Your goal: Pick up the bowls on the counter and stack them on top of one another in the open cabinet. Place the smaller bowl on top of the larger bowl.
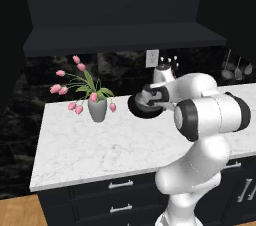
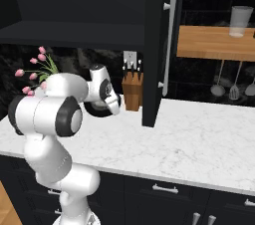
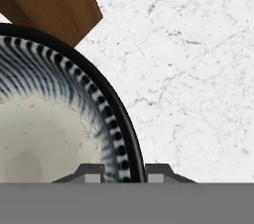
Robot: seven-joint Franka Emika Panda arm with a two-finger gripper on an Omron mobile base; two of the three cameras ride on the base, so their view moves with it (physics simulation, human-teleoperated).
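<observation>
Bowl (image 3: 54, 134) with the pale speckled inside sits at the far side of the marble counter (image 3: 198, 69), beside the wooden knife block (image 3: 49, 0). I see my gripper (image 3: 124, 173) clamped on its dark rim, one finger inside and one outside.

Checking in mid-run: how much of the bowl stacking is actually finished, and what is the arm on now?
Nothing is stacked yet: the cabinet shelf looks bare. In hand: the gripper has its jaws astride the rim of a black-edged bowl with a pale inside, seemingly clamped, low over the counter beside the knife block. Left: carry it to the shelf, then set the smaller bowl on the larger.
</observation>
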